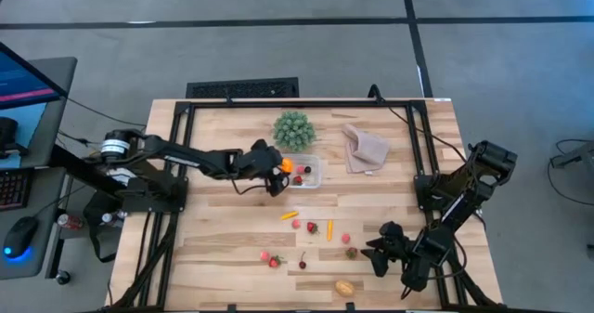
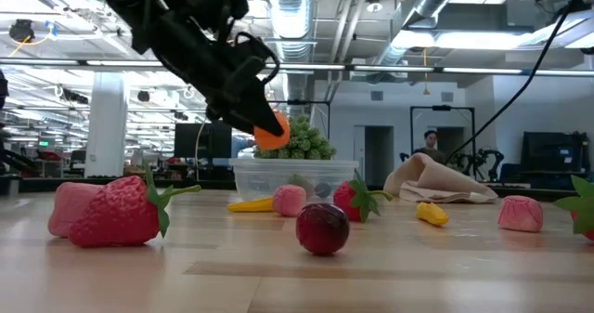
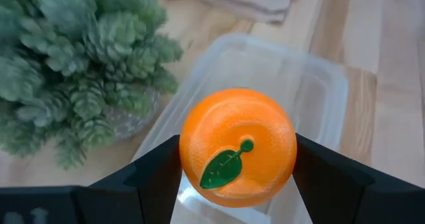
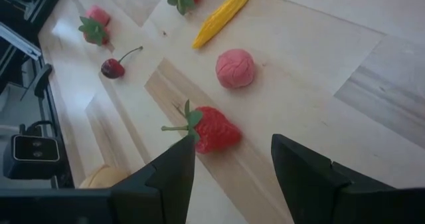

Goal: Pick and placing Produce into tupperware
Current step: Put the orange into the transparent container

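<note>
My left gripper is shut on a toy orange with a green leaf mark. It hangs just above the left end of the clear tupperware, which holds a few small red pieces. More produce lies loose on the wood nearer the front: a strawberry, a pink ball, a yellow-orange carrot and a cherry. My right gripper stands open low over the table near the front right. The strawberry lies just ahead of its fingers, apart from them. My left gripper pinches the orange by its two opposite sides between the two fingers. The fingers come slanting down from the table's left. The orange is lifted clear above the tupperware's rim, its leaf mark facing back toward the wrist.
A green spiky plant stands just behind the tupperware, and a beige cloth lies to its right. Two strawberries and a yellow piece lie near the front edge. A black frame borders the table.
</note>
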Action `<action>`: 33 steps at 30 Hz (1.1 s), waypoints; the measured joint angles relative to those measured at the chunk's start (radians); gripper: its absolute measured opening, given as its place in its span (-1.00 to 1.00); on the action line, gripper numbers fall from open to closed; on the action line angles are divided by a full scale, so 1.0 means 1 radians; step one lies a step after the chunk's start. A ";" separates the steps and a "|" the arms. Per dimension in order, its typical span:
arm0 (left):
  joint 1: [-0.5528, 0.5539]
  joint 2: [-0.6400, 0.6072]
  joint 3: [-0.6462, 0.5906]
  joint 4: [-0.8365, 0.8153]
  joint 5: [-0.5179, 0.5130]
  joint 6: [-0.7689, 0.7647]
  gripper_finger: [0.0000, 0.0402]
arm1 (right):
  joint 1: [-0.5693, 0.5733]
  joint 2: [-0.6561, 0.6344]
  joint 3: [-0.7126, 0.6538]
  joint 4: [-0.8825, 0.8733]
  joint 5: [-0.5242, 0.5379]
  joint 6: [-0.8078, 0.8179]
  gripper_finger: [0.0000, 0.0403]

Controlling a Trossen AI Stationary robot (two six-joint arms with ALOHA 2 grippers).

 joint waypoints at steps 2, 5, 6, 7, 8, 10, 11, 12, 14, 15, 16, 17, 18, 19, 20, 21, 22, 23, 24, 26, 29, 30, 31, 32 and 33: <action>0.017 0.024 0.034 -0.065 0.033 -0.006 0.23 | -0.001 0.000 0.000 0.000 0.000 0.000 -0.04; 0.034 0.056 0.089 -0.159 0.051 -0.006 0.23 | -0.007 0.000 0.000 -0.001 0.000 0.000 -0.04; 0.038 0.058 0.098 -0.187 0.052 -0.006 0.23 | -0.009 0.000 0.000 -0.001 0.000 0.000 -0.04; 0.041 0.065 0.107 -0.199 0.052 -0.005 0.23 | -0.013 0.000 0.000 -0.002 0.000 0.000 -0.04; 0.044 0.071 0.117 -0.200 0.054 -0.005 0.23 | -0.015 0.000 0.000 -0.003 0.000 -0.001 -0.04; 0.052 0.070 0.123 -0.214 0.053 -0.005 0.23 | -0.021 0.000 0.000 -0.003 0.000 -0.001 -0.04; 0.055 0.069 0.130 -0.212 0.053 -0.004 0.23 | -0.024 0.000 0.000 -0.004 0.000 -0.001 -0.04; 0.059 0.069 0.132 -0.208 0.053 -0.004 0.23 | -0.027 0.000 0.000 -0.004 0.001 -0.002 -0.04; 0.067 0.069 0.133 -0.210 0.053 0.000 0.23 | -0.027 0.000 0.000 -0.004 0.001 -0.007 -0.04; 0.070 0.069 0.132 -0.214 0.056 0.001 0.23 | -0.026 0.000 0.000 -0.004 0.001 -0.009 -0.04; 0.074 0.069 0.132 -0.215 0.062 0.001 0.23 | -0.026 0.000 0.000 -0.004 0.002 -0.009 -0.04; 0.076 0.069 0.132 -0.218 0.066 0.001 0.23 | -0.026 0.000 0.000 -0.004 0.002 -0.008 -0.04; 0.077 0.069 0.132 -0.225 0.068 0.001 0.24 | -0.026 0.000 0.000 -0.004 0.002 -0.009 -0.04; 0.078 0.069 0.132 -0.233 0.068 0.001 0.24 | -0.026 0.000 0.000 -0.004 0.002 -0.009 -0.04; 0.078 0.069 0.132 -0.238 0.068 0.003 0.25 | -0.026 0.000 0.000 -0.004 0.002 -0.009 -0.04; 0.078 0.069 0.132 -0.236 0.068 0.009 0.25 | -0.026 0.000 0.000 -0.005 0.002 -0.009 -0.04; 0.078 0.069 0.132 -0.235 0.068 0.017 0.26 | -0.026 0.000 0.000 -0.007 0.002 -0.009 -0.04; 0.078 0.069 0.132 -0.235 0.068 0.021 0.27 | -0.027 0.000 0.000 -0.008 0.003 -0.009 -0.04; 0.078 0.069 0.132 -0.235 0.068 0.025 0.27 | -0.027 0.000 0.000 -0.008 0.003 -0.009 -0.04; 0.078 0.069 0.132 -0.234 0.063 0.025 0.28 | -0.027 0.000 0.000 -0.011 0.003 -0.009 -0.04; 0.078 0.069 0.132 -0.233 0.057 0.025 0.30 | -0.027 0.000 0.000 -0.011 0.003 -0.008 -0.04; 0.078 0.069 0.132 -0.232 0.057 0.025 0.31 | -0.027 0.000 0.000 -0.011 0.003 -0.008 -0.04; 0.078 0.069 0.132 -0.232 0.057 0.025 0.32 | -0.027 0.000 0.000 -0.011 0.003 -0.008 -0.04; 0.078 0.069 0.132 -0.232 0.057 0.025 0.32 | -0.027 0.000 0.000 -0.011 0.003 -0.008 -0.04; 0.078 0.069 0.132 -0.230 0.057 0.025 0.33 | -0.027 0.000 0.000 -0.011 0.003 -0.008 -0.04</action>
